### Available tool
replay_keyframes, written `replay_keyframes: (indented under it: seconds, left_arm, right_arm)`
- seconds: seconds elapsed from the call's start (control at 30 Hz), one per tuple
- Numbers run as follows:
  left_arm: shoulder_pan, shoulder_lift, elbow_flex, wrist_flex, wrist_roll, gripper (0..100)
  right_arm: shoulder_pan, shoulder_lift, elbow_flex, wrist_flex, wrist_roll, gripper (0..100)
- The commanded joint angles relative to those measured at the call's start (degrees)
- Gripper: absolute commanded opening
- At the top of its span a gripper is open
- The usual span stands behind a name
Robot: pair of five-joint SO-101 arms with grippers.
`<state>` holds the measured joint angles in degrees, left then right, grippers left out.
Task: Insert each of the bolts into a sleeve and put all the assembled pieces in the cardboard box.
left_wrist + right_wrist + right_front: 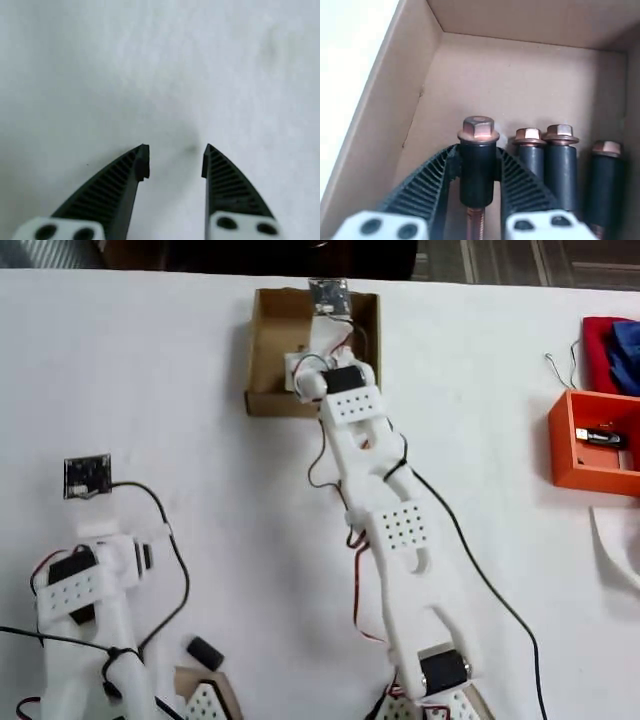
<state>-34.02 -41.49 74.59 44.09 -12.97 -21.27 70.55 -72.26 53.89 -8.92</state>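
The right claw (477, 154) pinches a sleeved bolt (477, 165), its long axis running along the fingers and its copper head just past the tips, inside the cardboard box (395, 100), with three assembled pieces (559, 165) parallel beside one finger and bare floor beside the other up to the wall, while the left claw (175, 162) hangs spread over the table (150, 60).
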Motion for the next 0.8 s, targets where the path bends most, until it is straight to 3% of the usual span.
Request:
replay_keyframes:
  seconds: [0.0, 0.5, 0.67, 0.77]
  left_arm:
    - [-0.3, -0.8, -0.2, -0.7, -0.1, 20]
    - [-0.3, -0.8, -0.2, -0.7, -0.1, 20]
    - [-0.3, -0.8, -0.2, -0.7, -0.1, 20]
    - [-0.3, -0.8, -0.2, -0.7, -0.1, 20]
  right_arm:
    - [0.0, 0.0, -0.6, 0.1, -0.2, 2.0]
    - [0.0, 1.5, -1.0, 0.1, -0.1, 2.2]
    - [-0.1, 1.4, -1.0, 0.2, -0.1, 11.1]
    - [0.0, 1.4, -1.0, 0.2, -0.1, 11.5]
